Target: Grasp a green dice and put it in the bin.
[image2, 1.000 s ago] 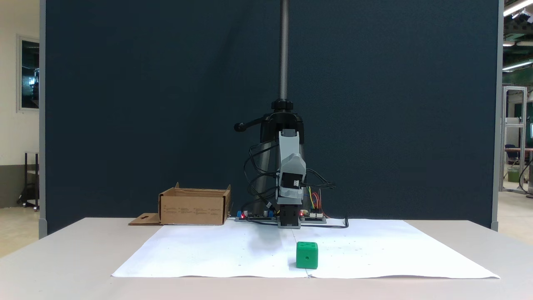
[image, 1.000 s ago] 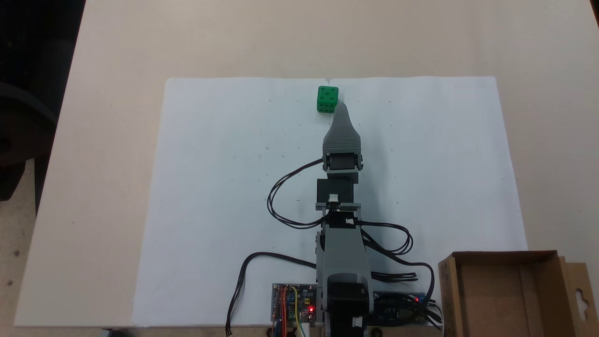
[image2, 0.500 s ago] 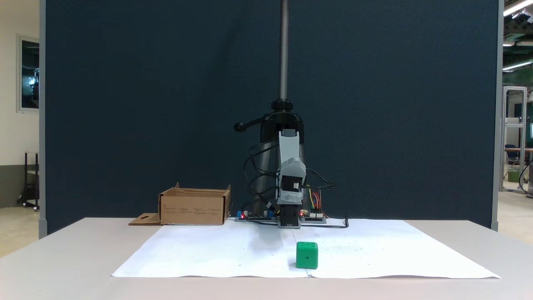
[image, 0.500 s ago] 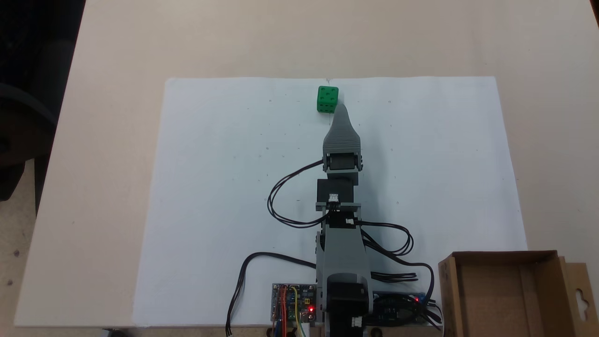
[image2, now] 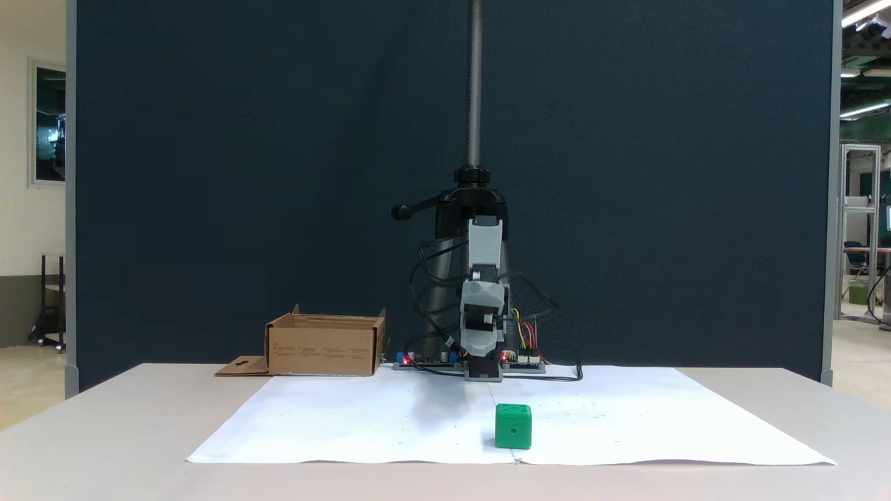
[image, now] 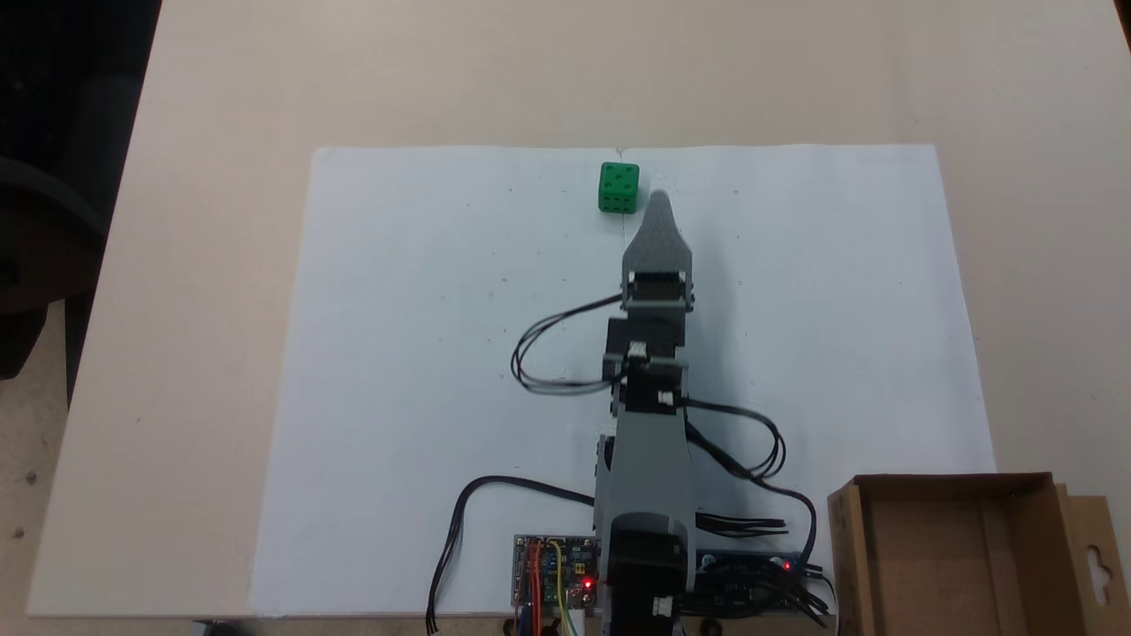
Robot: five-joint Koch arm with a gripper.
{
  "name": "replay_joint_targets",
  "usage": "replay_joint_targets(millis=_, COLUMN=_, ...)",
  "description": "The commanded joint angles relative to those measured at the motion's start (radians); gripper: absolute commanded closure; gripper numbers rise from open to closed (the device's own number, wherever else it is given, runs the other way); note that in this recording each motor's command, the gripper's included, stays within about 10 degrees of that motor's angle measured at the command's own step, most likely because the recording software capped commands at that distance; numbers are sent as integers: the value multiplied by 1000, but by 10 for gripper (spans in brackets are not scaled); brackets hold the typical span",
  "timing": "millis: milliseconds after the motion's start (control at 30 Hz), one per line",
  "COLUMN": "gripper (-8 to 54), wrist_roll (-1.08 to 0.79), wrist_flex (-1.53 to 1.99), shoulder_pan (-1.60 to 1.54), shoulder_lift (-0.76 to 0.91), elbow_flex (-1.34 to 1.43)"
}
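I see a pale beige desk with a large white paper sheet spread over most of it; from the front camera the desk ends against a dark blue partition, with a lit room and ceiling lights past its edges. The green dice sits on the sheet near its far edge in the top-down fixed view, five pips facing up; the front camera shows the green dice close to the sheet's near edge, with a single pip on the face toward me. The gripper points toward the dice and ends just beside it to the right and slightly nearer the base, apart from it. From above I get one tapered grey tip, and from the front the gripper is a foreshortened grey block, so I cannot tell how far the fingers are parted; they grip nothing. The bin stands at the lower right corner from above, open and showing a bare floor, its flap with the hang-hole to the right; from the front the bin stands left of the arm's base. Only the front camera shows the vertical metal pole behind the arm; both cameras show the circuit board with a red light.
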Motion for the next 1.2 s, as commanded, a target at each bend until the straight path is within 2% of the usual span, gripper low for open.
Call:
replay_joint_targets(millis=0, gripper=32, wrist_roll=-21, wrist_flex=161, shoulder_pan=15, shoulder_lift=112, elbow_flex=-92)
replay_joint_targets(millis=400, gripper=33, wrist_roll=6, wrist_flex=935, shoulder_pan=-49, shoulder_lift=75, elbow_flex=-495)
replay_joint_targets(millis=500, gripper=33, wrist_roll=35, wrist_flex=1155, shoulder_pan=-69, shoulder_lift=-23, elbow_flex=-607)
replay_joint_targets(millis=800, gripper=32, wrist_roll=118, wrist_flex=1592, shoulder_pan=-95, shoulder_lift=-512, elbow_flex=-1108)
replay_joint_targets(millis=900, gripper=32, wrist_roll=143, wrist_flex=1733, shoulder_pan=-110, shoulder_lift=-600, elbow_flex=-1215)
replay_joint_targets(millis=1167, gripper=33, wrist_roll=175, wrist_flex=1747, shoulder_pan=-123, shoulder_lift=-828, elbow_flex=-1413)
